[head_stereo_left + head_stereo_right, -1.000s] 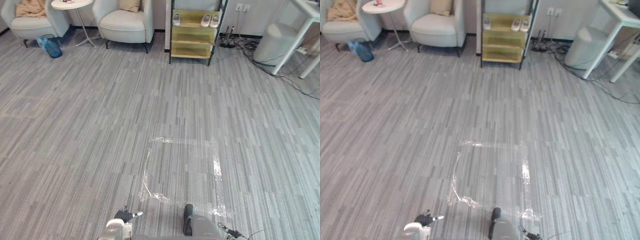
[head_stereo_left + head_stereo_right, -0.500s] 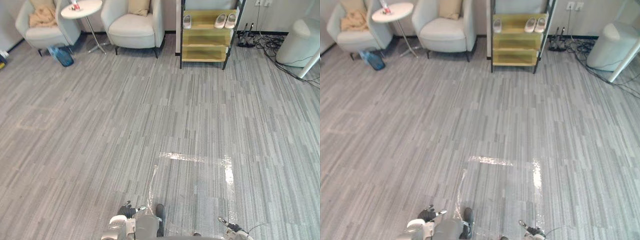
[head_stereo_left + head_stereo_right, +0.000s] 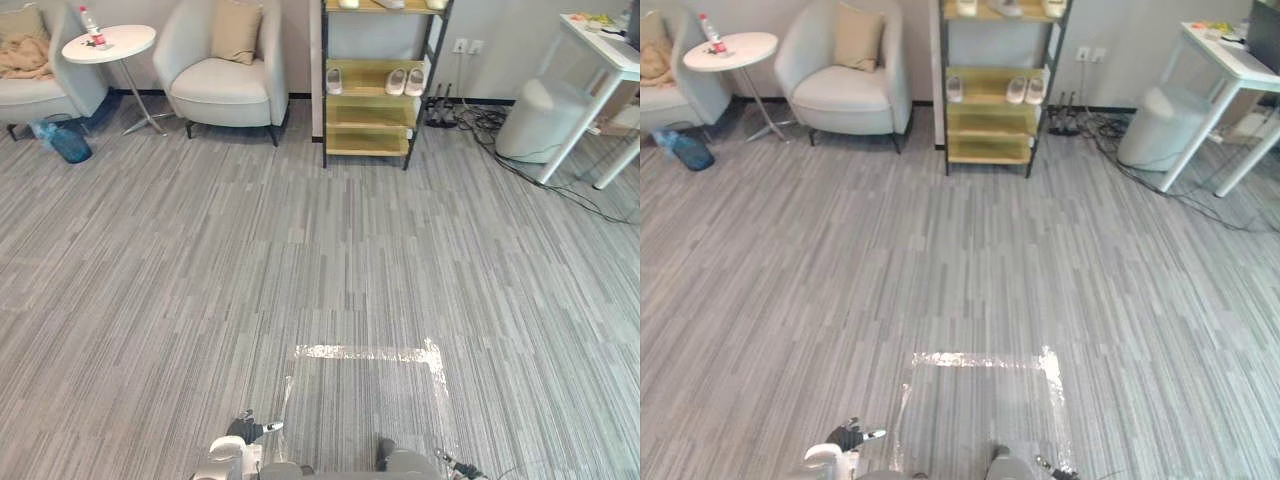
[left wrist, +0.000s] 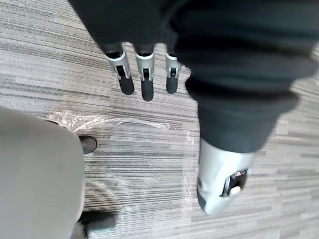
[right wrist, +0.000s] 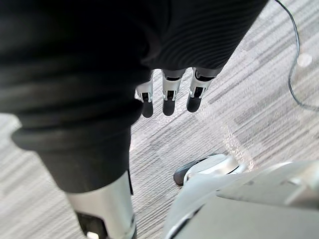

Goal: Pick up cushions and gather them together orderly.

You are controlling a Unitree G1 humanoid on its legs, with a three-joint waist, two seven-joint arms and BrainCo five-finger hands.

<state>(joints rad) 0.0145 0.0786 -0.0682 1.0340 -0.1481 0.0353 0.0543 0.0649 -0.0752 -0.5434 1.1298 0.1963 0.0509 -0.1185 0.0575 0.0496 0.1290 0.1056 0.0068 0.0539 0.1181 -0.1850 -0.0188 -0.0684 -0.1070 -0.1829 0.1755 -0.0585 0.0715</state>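
A tan cushion (image 3: pixel 237 30) leans upright against the back of a light grey armchair (image 3: pixel 215 80) at the far wall. On a second armchair (image 3: pixel 40 90) at the far left lies a beige crumpled bundle (image 3: pixel 22 50); cushion or blanket, I cannot tell. Both are far across the floor from me. My left hand (image 4: pixel 144 82) hangs low over the carpet with straight fingers and nothing in it, seen at the bottom edge of the left eye view (image 3: pixel 245 432). My right hand (image 5: pixel 169 99) hangs the same way, open and empty.
A round white side table (image 3: pixel 108 42) with a bottle stands between the armchairs, a blue bag (image 3: pixel 62 140) on the floor beside it. A yellow shoe shelf (image 3: pixel 375 85), a white bin (image 3: pixel 535 120), floor cables and a white desk (image 3: pixel 610 50) line the far right. Clear tape (image 3: pixel 365 355) marks the carpet nearby.
The whole picture has shifted: the camera swung and tipped up, so the armchairs and shelf sit lower in view. Both hands still hang low and empty.
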